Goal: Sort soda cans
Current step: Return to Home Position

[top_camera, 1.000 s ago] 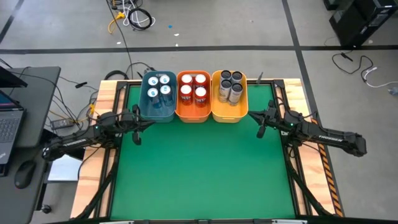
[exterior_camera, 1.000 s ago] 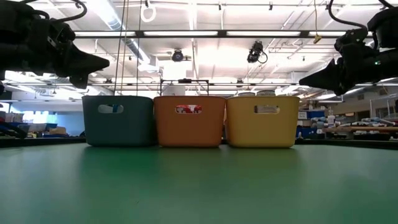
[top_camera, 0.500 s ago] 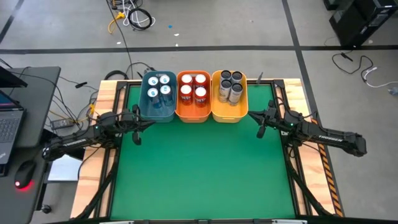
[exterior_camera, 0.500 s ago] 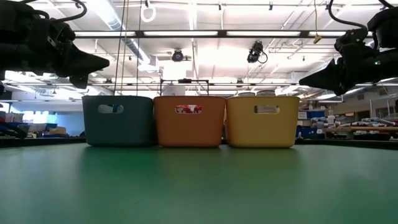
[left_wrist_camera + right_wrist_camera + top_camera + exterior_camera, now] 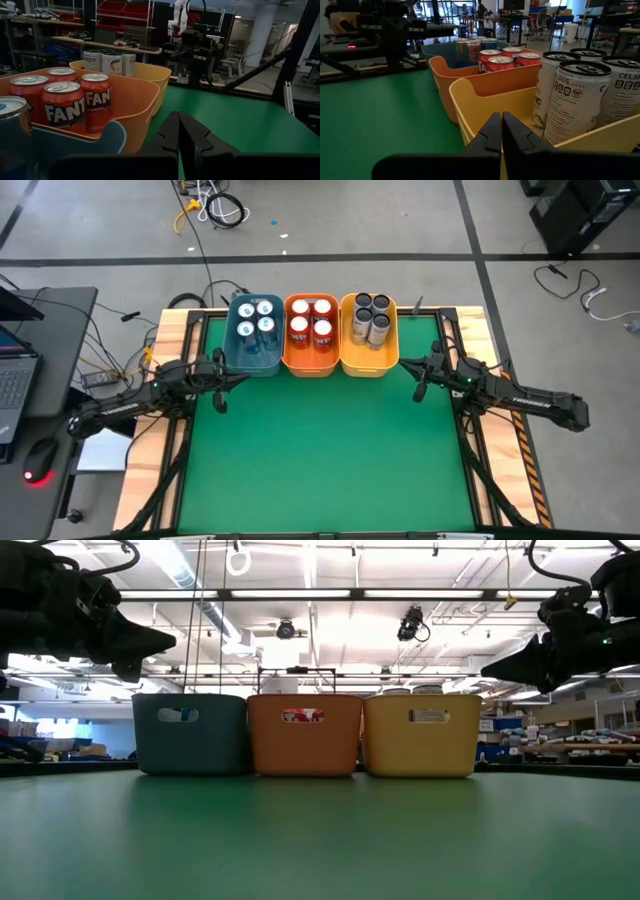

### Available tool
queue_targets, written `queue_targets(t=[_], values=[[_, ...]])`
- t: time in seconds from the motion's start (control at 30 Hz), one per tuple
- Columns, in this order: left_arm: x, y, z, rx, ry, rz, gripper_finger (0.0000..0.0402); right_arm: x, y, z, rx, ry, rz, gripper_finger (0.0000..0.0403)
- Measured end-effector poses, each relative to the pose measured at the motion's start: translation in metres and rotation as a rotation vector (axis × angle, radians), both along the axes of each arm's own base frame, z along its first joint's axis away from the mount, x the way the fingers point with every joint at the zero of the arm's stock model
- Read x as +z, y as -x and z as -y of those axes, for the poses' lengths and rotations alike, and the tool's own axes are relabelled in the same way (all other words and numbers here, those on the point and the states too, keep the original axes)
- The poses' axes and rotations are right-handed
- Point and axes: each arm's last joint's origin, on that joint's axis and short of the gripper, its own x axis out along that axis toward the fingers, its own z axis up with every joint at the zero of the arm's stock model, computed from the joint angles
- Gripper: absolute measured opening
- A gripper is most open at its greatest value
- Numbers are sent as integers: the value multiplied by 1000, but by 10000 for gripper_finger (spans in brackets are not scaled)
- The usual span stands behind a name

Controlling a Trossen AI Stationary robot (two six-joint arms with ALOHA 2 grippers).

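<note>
Green surface point(image 5: 320, 460): no cans left up front. Left claw point(image 5: 178, 122) and right claw point(image 5: 501, 122) are pinched closed and empty, flanking the bins, so sorting looks done. Far edge: teal cans point(image 5: 255, 320) in blue bin point(image 5: 232, 348), red cans point(image 5: 311, 321) in orange bin point(image 5: 309, 366), grey cans point(image 5: 370, 318) in yellow bin point(image 5: 364, 367).

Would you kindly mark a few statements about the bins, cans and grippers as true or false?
1. The orange bin stands between the blue bin and the yellow bin. True.
2. The red cans are in the yellow bin. False: they are in the orange bin; the yellow bin holds grey cans.
3. The left gripper and right gripper are shut, holding nothing. True.
4. The blue bin is empty. False: it holds teal cans.
</note>
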Motion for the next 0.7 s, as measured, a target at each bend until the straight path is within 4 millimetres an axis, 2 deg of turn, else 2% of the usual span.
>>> queue_targets(t=[0.7], values=[[0,0,0,0,0,0,2,0,0,0,0,0,0,5]])
